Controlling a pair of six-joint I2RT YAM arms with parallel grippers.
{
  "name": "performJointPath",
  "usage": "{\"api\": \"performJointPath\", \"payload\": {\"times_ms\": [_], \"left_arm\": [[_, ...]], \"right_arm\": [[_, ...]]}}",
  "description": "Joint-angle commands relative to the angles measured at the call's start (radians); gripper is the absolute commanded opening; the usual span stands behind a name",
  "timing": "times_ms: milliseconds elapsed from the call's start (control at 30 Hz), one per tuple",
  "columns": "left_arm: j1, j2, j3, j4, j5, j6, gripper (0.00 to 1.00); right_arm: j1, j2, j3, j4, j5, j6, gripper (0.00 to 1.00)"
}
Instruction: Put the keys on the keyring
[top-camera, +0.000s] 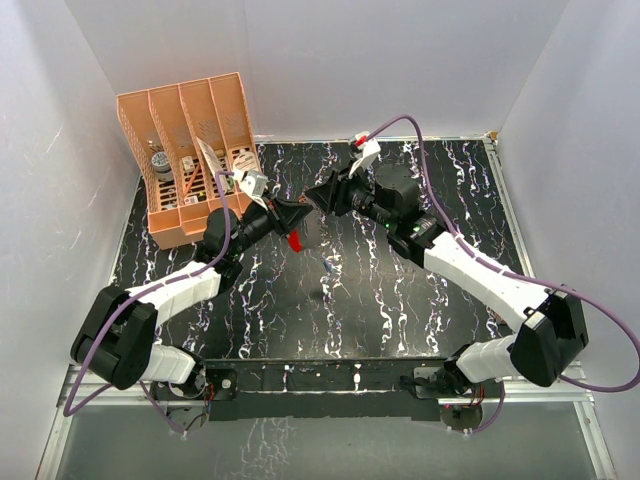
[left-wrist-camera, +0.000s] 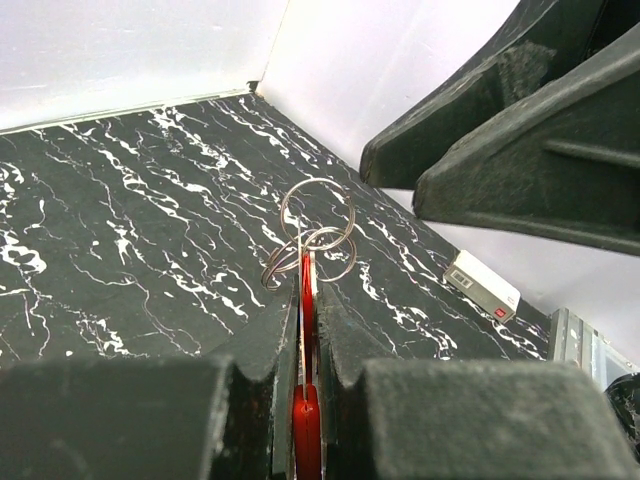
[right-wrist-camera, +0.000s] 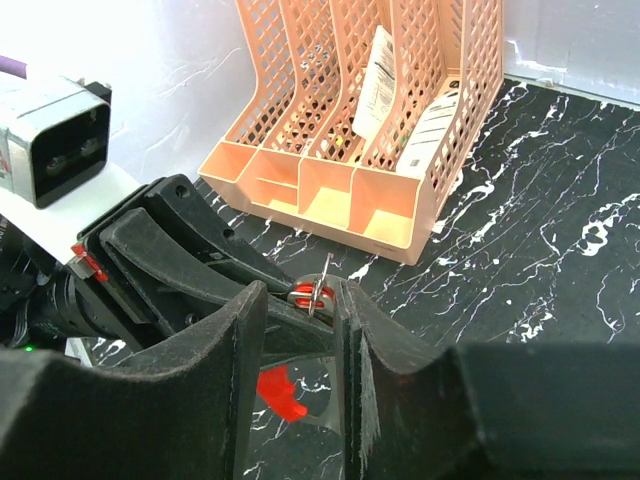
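- Keyring (top-camera: 295, 240) is held in the left gripper (left-wrist-camera: 308, 292), whose jaws are pressed tight on its red strip; it hangs clear of the table (top-camera: 400, 300), over the middle and nearer the far edge than the near one
- Long axis of the strip runs along the left jaws: the red end hangs out below them toward the table, and the wire rings (left-wrist-camera: 312, 238) stick out past their tips
- Rings point straight at the right gripper (right-wrist-camera: 300, 300), which faces the left one tip to tip; its jaws stand part-way apart with one ring edge-on between them, close to one jaw, and nothing looks pinched
- Right arm is the nearer one to work the rings; I judge that the coming move turns on lining up with that edge-on ring
- Count: one keyring, three wire rings in the left wrist view, two grippers, one orange rack (top-camera: 190, 225) with four slots at the far left corner
- Keys: neither can be made out for sure; a small silver and red bit beside the ring in the right wrist view may be one, too small to tell
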Motion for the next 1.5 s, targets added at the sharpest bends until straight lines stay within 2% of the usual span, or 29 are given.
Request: {"api": "performJointPath", "payload": {"times_ms": [0,233,533,833,967,1233,1467], "left_arm": [[0.004,-0.024,0.05,0.042,-0.004,-0.01,0.0],[0.004,-0.025,0.056,0.04,0.0,-0.012,0.0],[0.004,-0.025,0.045,0.052,0.008,-0.018,0.0],[0.004,-0.025,0.043,0.05,0.01,-0.011,0.0],[0.004,-0.015,0.041,0.038,0.011,0.007,0.0],[0.004,0.027,0.025,0.017,0.025,0.11,0.0],[0.004,0.045,0.034,-0.061,0.011,0.268,0.0]], "right_arm": [[0.009,0.013,0.014,0.075,0.031,0.013,0.31],[0.014,0.032,0.017,0.088,0.041,0.02,0.3],[0.015,0.049,0.021,0.121,0.049,0.031,0.23],[0.016,0.061,0.034,0.115,0.061,0.037,0.0],[0.016,0.046,0.06,0.087,0.079,0.021,0.0],[0.017,0.046,0.191,-0.067,0.09,-0.034,0.0],[0.016,0.183,0.525,-0.465,0.05,-0.1,0.0]]}}
